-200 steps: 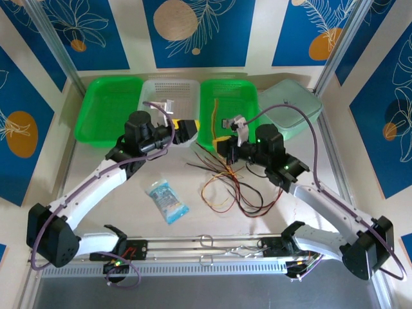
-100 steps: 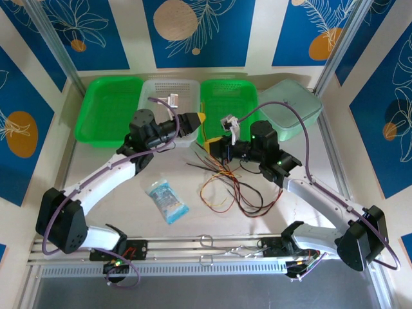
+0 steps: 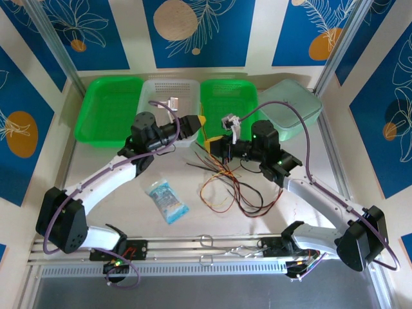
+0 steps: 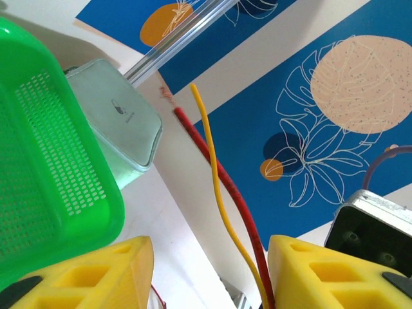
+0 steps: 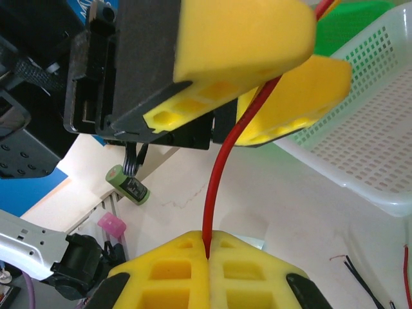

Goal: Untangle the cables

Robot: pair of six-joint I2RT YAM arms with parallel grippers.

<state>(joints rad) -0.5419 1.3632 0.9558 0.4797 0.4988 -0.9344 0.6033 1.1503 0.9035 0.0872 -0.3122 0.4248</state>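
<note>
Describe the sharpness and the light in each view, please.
Top external: even light, soft shadows, the cables sharp. Left wrist: the red cable crisp against the wall. Right wrist: its yellow fingers loom large, yet stay sharp.

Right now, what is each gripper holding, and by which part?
The right gripper pinches the red cable back from its end; left gripper stands open around it.

Tangle of thin cables [image 3: 232,190] on the table [image 3: 129,212], near its middle: red, dark brown, orange and pale yellow, looped and crossed over one another, several loose ends fanned out at the far-left side. One red cable [image 5: 222,154] held clear of the surface, gently curved, pinched at its lower end in the right gripper [image 5: 207,243]. Passes up between the spread fingers of the left gripper [image 4: 212,277]. Thin yellow cable [image 4: 215,187] close alongside it, both free tips projecting past those fingers.
</note>
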